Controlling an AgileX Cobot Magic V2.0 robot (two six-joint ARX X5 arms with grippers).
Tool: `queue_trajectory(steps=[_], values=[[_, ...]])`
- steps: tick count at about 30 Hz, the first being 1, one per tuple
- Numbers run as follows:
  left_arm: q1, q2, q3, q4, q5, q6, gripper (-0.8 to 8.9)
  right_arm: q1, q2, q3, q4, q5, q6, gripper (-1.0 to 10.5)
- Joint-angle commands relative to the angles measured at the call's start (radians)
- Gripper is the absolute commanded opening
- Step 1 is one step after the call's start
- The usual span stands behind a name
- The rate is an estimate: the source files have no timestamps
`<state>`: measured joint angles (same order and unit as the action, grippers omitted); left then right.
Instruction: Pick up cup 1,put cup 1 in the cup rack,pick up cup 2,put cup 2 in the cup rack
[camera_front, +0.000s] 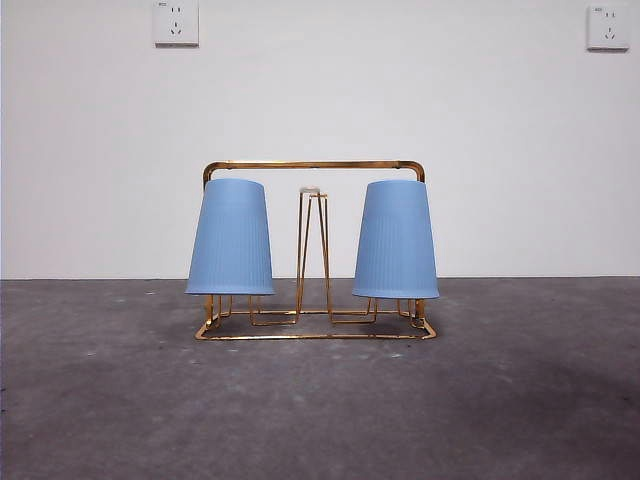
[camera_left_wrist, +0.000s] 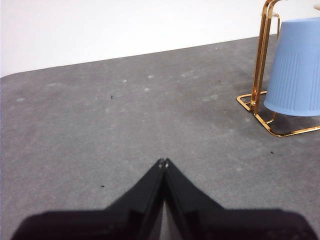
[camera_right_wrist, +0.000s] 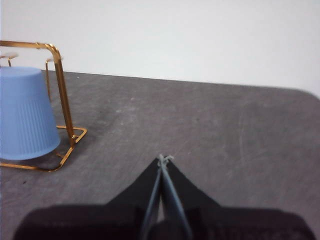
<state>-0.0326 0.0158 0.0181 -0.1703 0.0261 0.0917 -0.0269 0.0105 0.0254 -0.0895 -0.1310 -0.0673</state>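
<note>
Left gripper hangs low over the table, jaws pressed together, empty. Right gripper likewise: jaws together, empty.

A bare test room or lab: a plain white wall with two wall sockets behind a grey, scuffed desk, with no household furnishings showing.

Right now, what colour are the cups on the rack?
Light blue, both cups, finely ribbed; clearest in the front view.
</note>
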Motion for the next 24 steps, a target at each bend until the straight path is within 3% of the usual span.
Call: queue_trajectory(steps=[1, 5, 24], values=[[0.004, 0.000, -0.011, 0.006, 0.004, -0.010, -0.03, 0.000, -0.003, -0.011, -0.042, 0.013, 0.056, 0.0], [0.004, 0.001, -0.011, 0.006, 0.004, -0.010, -0.03, 0.000, -0.003, -0.011, -0.086, 0.051, 0.057, 0.0], [0.004, 0.006, -0.011, 0.006, 0.003, -0.010, -0.03, 0.000, -0.002, -0.011, -0.090, 0.053, 0.080, 0.0]])
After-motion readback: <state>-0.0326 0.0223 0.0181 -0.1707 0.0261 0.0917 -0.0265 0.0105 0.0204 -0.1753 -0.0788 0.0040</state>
